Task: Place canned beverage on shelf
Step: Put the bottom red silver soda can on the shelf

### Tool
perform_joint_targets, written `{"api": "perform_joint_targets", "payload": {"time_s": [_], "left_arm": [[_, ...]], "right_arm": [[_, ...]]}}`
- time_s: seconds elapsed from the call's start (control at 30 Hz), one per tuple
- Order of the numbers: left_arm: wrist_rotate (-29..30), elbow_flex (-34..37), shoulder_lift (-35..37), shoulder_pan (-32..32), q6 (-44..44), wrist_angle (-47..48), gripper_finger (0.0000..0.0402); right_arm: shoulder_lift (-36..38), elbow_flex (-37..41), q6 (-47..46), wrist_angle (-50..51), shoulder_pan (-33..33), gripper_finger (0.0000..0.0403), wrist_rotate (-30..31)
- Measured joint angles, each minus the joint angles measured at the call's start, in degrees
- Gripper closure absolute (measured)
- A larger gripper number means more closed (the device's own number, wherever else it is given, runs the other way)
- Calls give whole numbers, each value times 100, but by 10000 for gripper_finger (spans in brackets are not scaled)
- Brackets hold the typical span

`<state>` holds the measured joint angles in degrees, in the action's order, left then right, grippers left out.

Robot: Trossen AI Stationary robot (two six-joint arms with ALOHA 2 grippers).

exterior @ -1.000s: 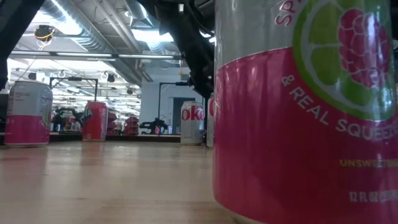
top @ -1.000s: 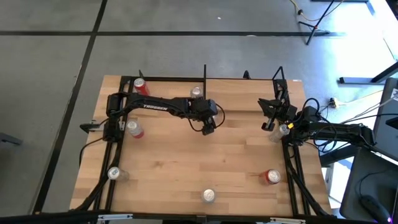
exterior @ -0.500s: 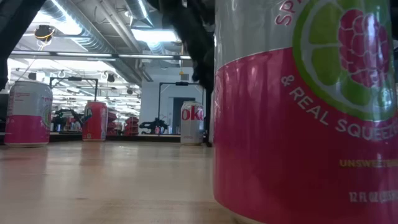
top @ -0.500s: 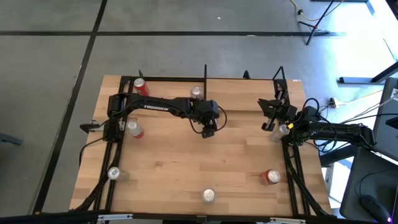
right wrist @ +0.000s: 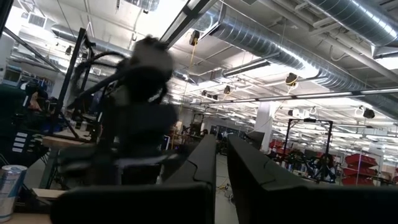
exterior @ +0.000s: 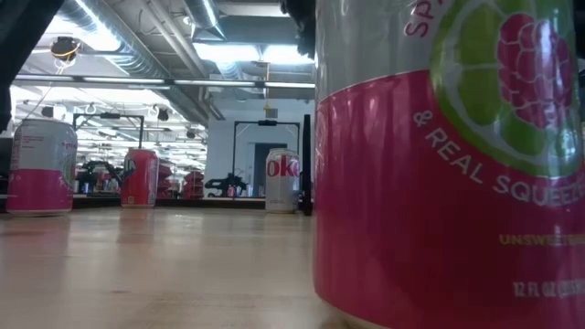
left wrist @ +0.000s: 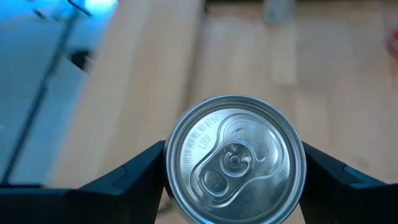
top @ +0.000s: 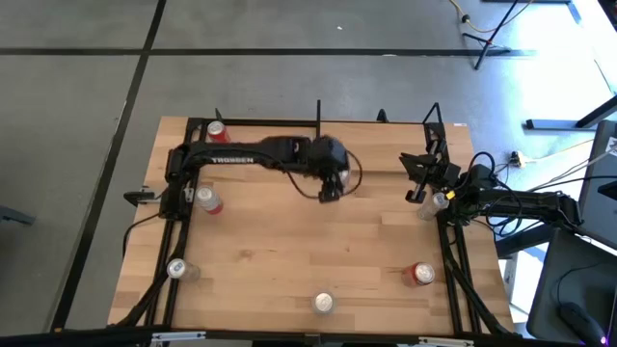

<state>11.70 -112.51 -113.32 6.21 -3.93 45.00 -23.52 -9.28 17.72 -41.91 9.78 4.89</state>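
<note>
My left gripper [top: 330, 190] hangs over the middle of the table, shut on a silver-topped can [left wrist: 233, 158]. In the high view the gripper hides that can. The shelf [top: 381, 149] is the light-wood board between thin black uprights at the table's far edge, to the right of this gripper. A Diet Coke can [exterior: 281, 181] stands upright on the wood at the far edge, beside a black upright [exterior: 306, 164]. My right gripper [top: 416, 185] waits at the table's right side, shut and holding nothing, pointing upward. My left gripper pinches the can between its two fingers [left wrist: 134, 171], one on each opposite side of the can's wall just under the rim [left wrist: 169, 163]. The fingers come slanting down from above. The can stays upright with its top up, lifted clear of the tabletop.
Other cans stand around the table: a pink one [top: 205, 200] and a red one [top: 217, 133] at the left, one [top: 176, 270] near the left front, one [top: 323, 304] at the front edge, filling the low view, and a red one [top: 419, 275] at the right front.
My left gripper has risen with the can and shifted slightly toward the table's right edge. In the low view the arm has climbed almost out of the top of the picture. The can stays upright.
</note>
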Motion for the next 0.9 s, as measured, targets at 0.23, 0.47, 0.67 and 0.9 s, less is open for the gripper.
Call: {"api": "perform_joint_targets", "payload": {"time_s": [0.23,0.47,0.67,0.9], "left_arm": [[-706,-209,0,855,-222,-437,136],[-1395,-209,-74,1341,-113,-907,136],[-1428,-209,-76,1544,-211,-706,137],[-1536,-196,-330,1710,-399,-557,136]], "right_arm": [[-1,0,-7,-28,0,375,0],[1,0,21,-73,0,375,0],[1,0,87,-97,-1,375,0],[1,0,98,-69,0,375,2]]}}
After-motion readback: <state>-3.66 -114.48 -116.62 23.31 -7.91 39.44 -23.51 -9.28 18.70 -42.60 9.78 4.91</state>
